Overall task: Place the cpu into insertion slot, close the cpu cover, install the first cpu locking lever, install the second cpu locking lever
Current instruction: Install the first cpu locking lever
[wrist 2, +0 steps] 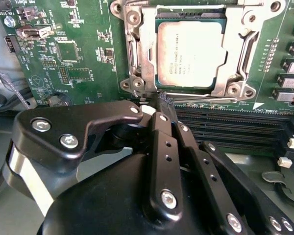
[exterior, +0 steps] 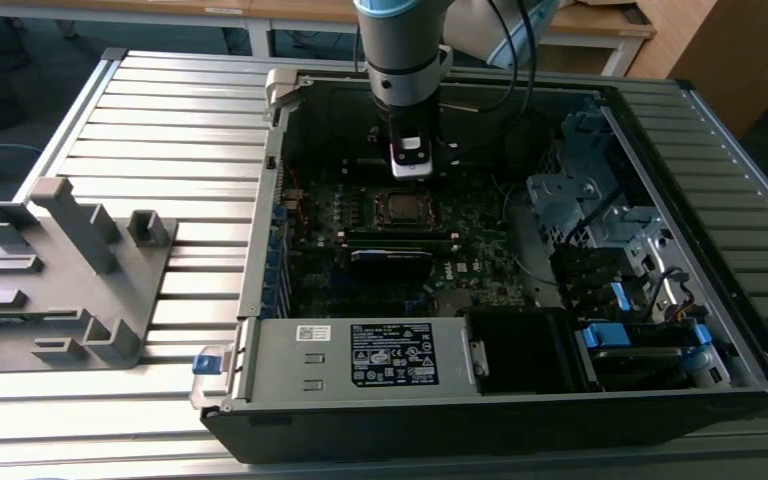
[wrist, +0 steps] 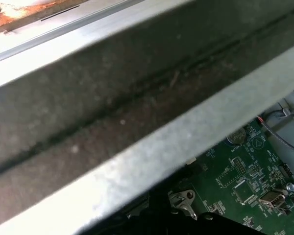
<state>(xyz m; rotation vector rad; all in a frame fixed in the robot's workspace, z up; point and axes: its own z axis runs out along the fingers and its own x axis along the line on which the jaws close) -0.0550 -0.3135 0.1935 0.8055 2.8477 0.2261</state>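
Resting in the insertion slot [wrist 2: 129,20] beneath the lowered cpu cover [wrist 2: 148,58], the cpu [wrist 2: 188,54] looks placed and covered, while the gripper [wrist 2: 164,101], fingertips pressed together, sits at that slot's edge by a locking lever [wrist 2: 210,100] whose latching I cannot judge.

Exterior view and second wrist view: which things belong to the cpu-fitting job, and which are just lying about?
Job: cpu, seated in the insertion slot; cpu cover down around it; gripper at the slot's corner.
Lying about: grey fixture block, exterior view's left; power supply box; memory slots.
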